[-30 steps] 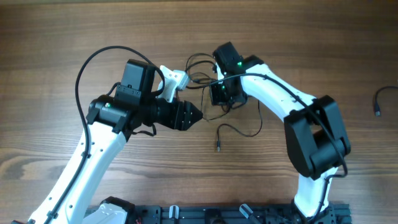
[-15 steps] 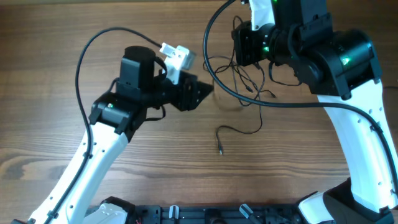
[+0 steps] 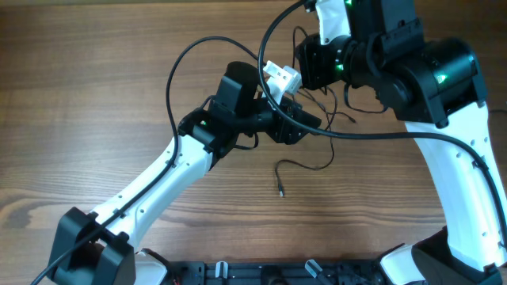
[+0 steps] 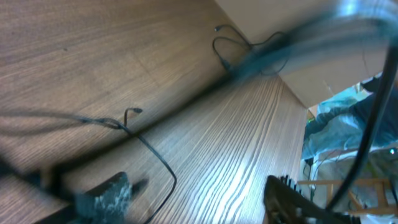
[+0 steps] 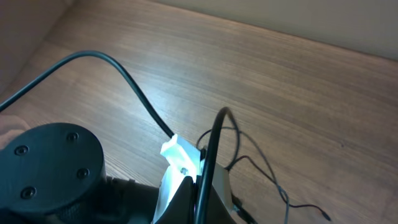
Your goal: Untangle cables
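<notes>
The cables [image 3: 323,101] dangle beneath the right gripper [image 3: 315,67], its grip impossible to tell; one strand [image 3: 305,166] lies on the table [image 3: 95,63]. Left gripper [image 3: 307,125], jaws apart, should pinch a single strand and pull gently sideways.

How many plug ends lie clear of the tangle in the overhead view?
2: a plug on the table below the left arm and one to the right of the left gripper; others may hide in the tangle.

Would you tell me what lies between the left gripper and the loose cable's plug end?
In the overhead view, just bare table and that cable's own curving strand.
</notes>
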Controlling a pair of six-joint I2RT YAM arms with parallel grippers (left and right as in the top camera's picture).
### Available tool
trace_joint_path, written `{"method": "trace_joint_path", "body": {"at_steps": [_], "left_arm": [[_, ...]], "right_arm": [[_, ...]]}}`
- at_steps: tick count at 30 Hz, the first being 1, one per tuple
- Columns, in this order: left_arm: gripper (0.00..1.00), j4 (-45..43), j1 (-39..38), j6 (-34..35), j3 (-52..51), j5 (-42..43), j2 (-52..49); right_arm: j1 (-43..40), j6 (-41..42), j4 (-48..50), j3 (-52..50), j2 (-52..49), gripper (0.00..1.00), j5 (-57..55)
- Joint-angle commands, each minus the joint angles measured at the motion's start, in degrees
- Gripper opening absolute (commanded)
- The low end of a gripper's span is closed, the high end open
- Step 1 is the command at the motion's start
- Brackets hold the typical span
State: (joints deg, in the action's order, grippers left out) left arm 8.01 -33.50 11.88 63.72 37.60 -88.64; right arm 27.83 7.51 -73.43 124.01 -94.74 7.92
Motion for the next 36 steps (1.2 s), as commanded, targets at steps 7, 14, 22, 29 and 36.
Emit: {"method": "trace_joint_path", "body": {"at_steps": [7, 14, 22, 29, 36], "left_arm": [[0.04, 3.6, -0.5, 3.3, 0.4, -10.0, -0.4], [0.04, 22.8, 1.7, -2.7, -7.6, -35.3, -0.4], [0.04, 22.7, 23.8, -2.7, -17.4, -36.4, -0.4], [0.04, 21.6, 43.7, -2.7, -21.4, -34.8, -0.4], [0.04, 22.9, 44.5, -2.7, -21.4, -29.2, -0.4]], "right_arm": [[-0.2, -1.1, 1.4, 0.6, 2.9, 0.04, -15.7], [-12.5, 3.2, 9.6, 12.9, 13.1, 0.04, -21.7], [-28.0, 6.1, 17.9, 14.7, 21.2, 0.04, -34.8], [-28.3, 8.1, 25.3, 14.7, 15.1, 0.04, -41.6], [-49.2, 13.4, 30.7, 14.6, 2.0, 0.04, -15.3]]}}
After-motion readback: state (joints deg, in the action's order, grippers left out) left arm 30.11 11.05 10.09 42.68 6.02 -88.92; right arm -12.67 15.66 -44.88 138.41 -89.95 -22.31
